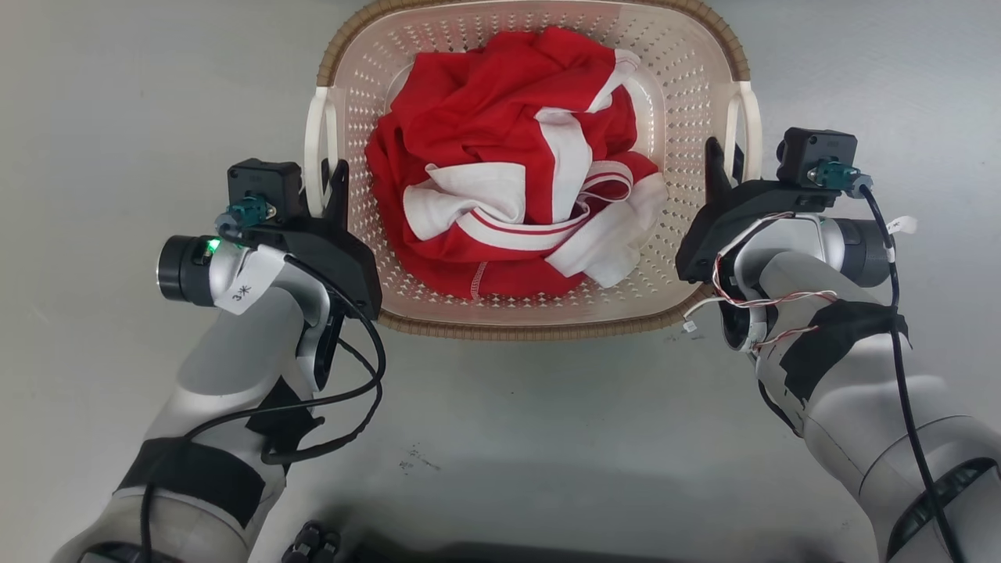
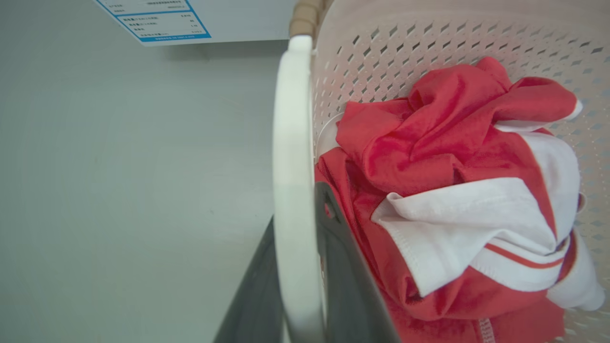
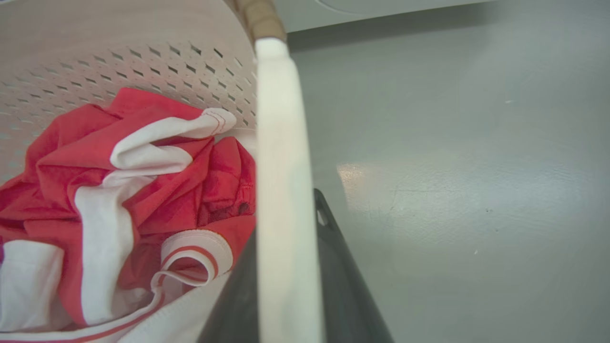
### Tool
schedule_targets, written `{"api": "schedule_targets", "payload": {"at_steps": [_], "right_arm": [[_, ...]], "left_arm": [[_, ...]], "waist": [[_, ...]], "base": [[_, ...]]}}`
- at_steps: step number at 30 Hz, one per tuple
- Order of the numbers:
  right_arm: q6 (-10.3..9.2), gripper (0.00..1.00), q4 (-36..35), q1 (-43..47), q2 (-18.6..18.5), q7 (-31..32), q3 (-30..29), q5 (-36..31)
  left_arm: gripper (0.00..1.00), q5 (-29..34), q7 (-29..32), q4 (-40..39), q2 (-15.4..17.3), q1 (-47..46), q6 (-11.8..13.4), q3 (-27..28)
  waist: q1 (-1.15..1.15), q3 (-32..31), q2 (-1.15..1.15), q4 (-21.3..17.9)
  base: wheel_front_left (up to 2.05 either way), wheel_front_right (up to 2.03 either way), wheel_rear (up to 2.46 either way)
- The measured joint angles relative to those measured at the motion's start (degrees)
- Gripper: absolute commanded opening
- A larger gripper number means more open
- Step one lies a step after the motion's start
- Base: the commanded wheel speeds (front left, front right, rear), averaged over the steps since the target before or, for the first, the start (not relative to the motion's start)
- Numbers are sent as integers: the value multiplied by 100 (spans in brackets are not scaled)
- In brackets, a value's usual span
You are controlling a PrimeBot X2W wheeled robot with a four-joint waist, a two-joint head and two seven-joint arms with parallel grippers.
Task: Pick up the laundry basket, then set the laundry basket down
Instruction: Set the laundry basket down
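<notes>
The laundry basket [image 1: 539, 327], cream and perforated with a brown woven rim, sits in the upper middle of the head view and holds a crumpled red and white garment [image 1: 508, 164]. My left gripper [image 1: 332, 176] is shut on the basket's white left handle [image 1: 316, 148]. My right gripper [image 1: 723, 160] is shut on the white right handle [image 1: 748, 125]. In the left wrist view the handle [image 2: 293, 157] runs between my left gripper's [image 2: 298, 205] dark fingers [image 2: 348, 276]. The right wrist view shows the other handle [image 3: 283, 157] pinched the same way by my right gripper [image 3: 286, 214].
Grey floor [image 1: 500, 438] spreads around the basket on all sides. A white appliance panel with a blue-bordered label [image 2: 162, 19] stands beyond the basket's far end. Dark parts of my own base [image 1: 313, 543] show at the bottom edge.
</notes>
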Motion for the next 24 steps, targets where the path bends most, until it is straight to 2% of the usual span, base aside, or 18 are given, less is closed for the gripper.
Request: {"api": "schedule_targets", "payload": {"at_steps": [5, 6, 8, 9, 10, 11, 12, 24], "right_arm": [[0, 0, -5, -9, -1, 0, -47, -62], [0, 11, -9, -9, -1, 0, -58, -76], [0, 44, -10, -9, -1, 1, -83, -100], [0, 75, -10, -9, 0, 1, -97, -101], [0, 100, -11, -9, 0, 2, -115, -102], [1, 100, -15, -9, 1, 2, -129, -114], [1, 100, -25, -10, 12, 2, -138, -146], [2, 100, 90, 37, 54, 2, -368, -246]], "left_arm": [[0, 8, -41, 25, -2, -19, 0, 1], [0, 8, -55, 31, -2, -19, 0, 1], [1, 8, -63, 45, -3, -23, 0, 2], [24, 8, -63, 54, -5, -24, 0, 2], [44, 18, -62, 73, -12, -24, -1, -1], [65, 25, -62, 94, -31, -24, -5, -4], [100, 25, -62, 99, -56, -24, -5, -3], [100, 24, -92, 211, -116, -4, -5, 55]], "waist": [[0, 25, 0, 1], [0, 28, 0, 1], [0, 29, 0, 0], [0, 29, 0, 1], [0, 27, 0, 1], [0, 24, 0, 1], [0, 19, 0, 1], [0, -298, 0, 11]], "base": [[0, 0, 0], [0, 0, 0], [0, 0, 0], [0, 0, 0], [0, 0, 0], [0, 0, 0], [0, 0, 0], [0, 0, 0]]}}
